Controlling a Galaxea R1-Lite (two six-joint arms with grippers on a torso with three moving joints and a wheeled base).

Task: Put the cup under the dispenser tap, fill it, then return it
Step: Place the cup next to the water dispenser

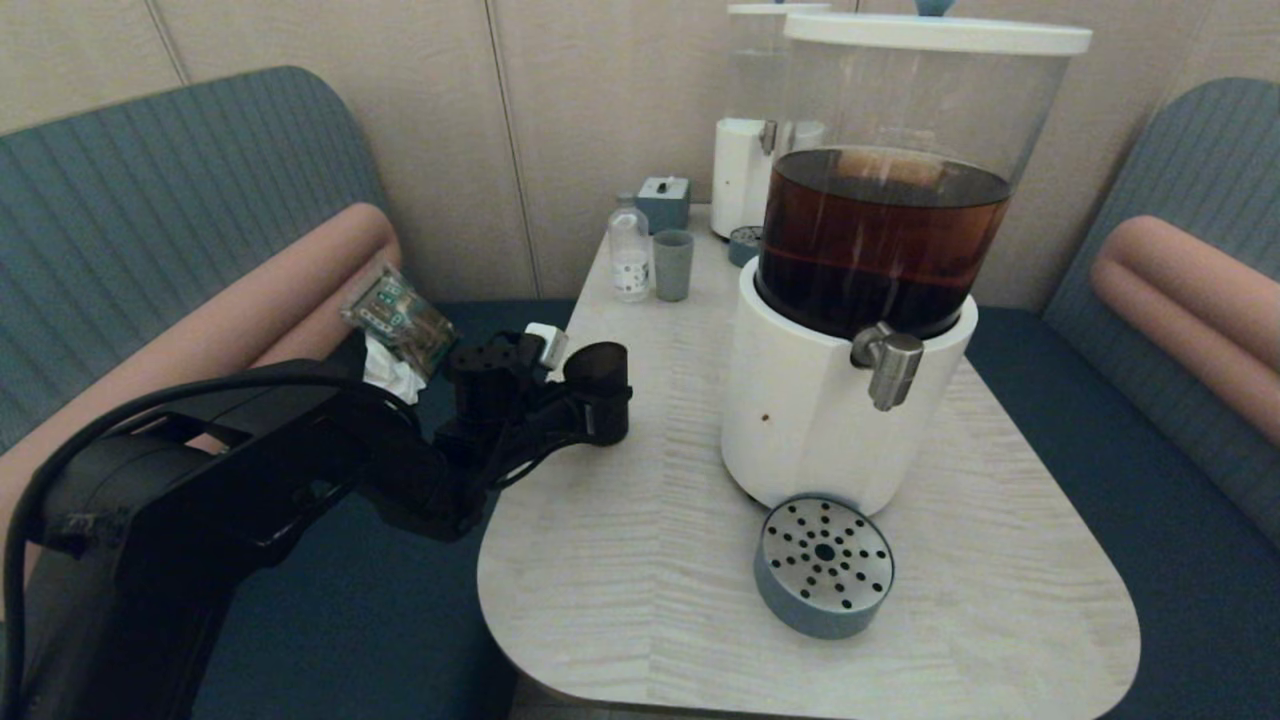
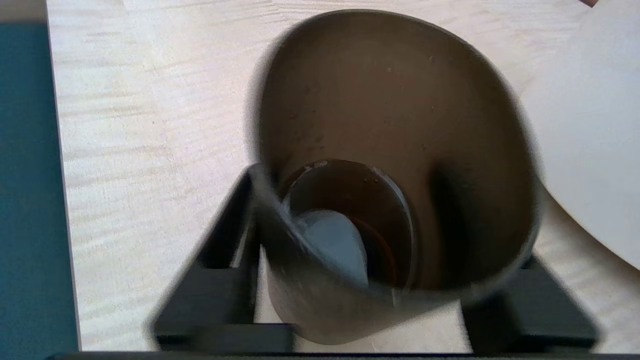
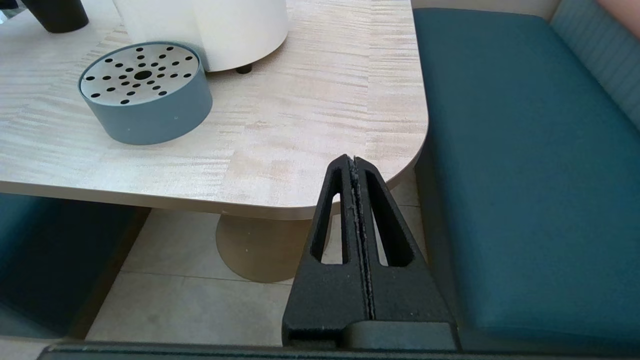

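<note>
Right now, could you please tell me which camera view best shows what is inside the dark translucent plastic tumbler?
The left wrist view: it looks straight into the dark translucent plastic tumbler, showing brown liquid at the bottom. The head view shows only its outside, held by the left gripper; the right wrist view catches just its base.

Two dispensers: the big one with brown liquid (image 1: 868,300) at table centre, a smaller white-based one (image 1: 745,150) at 12 o'clock. Two cups: the dark cup (image 1: 598,385) at 9 o'clock, a grey-green cup (image 1: 672,265) at 11. One bottle (image 1: 629,250), two round drip trays (image 1: 823,565) (image 1: 744,245), one small blue box (image 1: 664,200)
</note>
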